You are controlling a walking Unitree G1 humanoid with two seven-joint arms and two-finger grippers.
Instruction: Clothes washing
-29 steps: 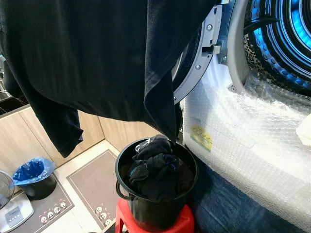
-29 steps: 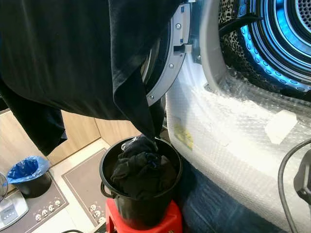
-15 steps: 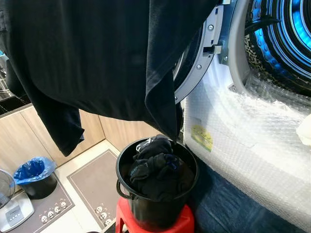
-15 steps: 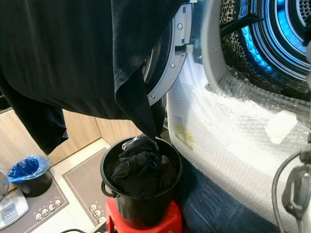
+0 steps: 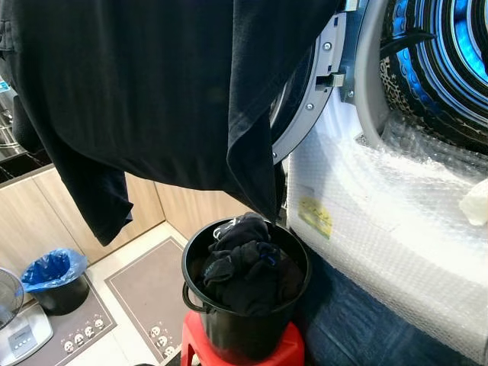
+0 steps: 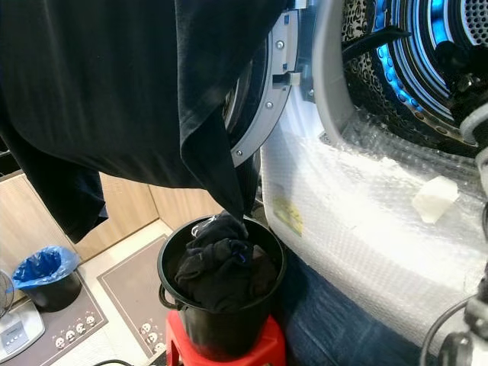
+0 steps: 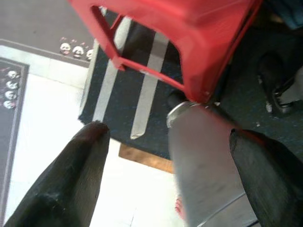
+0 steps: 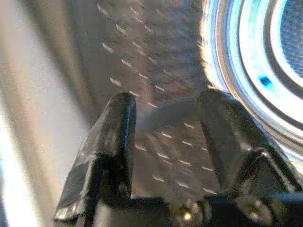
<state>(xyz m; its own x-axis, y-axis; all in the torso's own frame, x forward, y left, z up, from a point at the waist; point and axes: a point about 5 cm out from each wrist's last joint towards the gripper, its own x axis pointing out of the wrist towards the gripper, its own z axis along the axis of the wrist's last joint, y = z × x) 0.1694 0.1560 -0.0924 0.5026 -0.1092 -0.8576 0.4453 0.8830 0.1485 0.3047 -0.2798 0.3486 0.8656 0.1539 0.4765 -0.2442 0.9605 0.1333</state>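
Note:
A large black garment (image 5: 152,91) hangs from above the picture's top, and its lowest corner reaches down to a black bucket (image 5: 200,301). Bunched dark clothes (image 5: 248,271) lie in the bucket, which stands on a red stool (image 5: 286,352). To the right is the washing machine, its door (image 5: 324,76) swung open and its drum (image 5: 450,53) lit blue. My right arm (image 6: 476,126) is raised at the drum's mouth. My right gripper (image 8: 165,101) is open and points at the perforated drum wall (image 8: 156,42). My left gripper (image 7: 165,132) hangs open low beside the stool (image 7: 199,28).
Bubble wrap (image 5: 381,206) covers the washer's front, with a white block (image 6: 436,198) stuck on it. A small bin with a blue bag (image 5: 52,274), a scale (image 5: 19,335) and grey mats (image 5: 145,290) are on the floor at the left. Wooden cabinets (image 5: 23,221) stand behind them.
My right arm has reached forward along the right edge of the right eye view, up to the drum opening. The garment, bucket and stool stay where they were.

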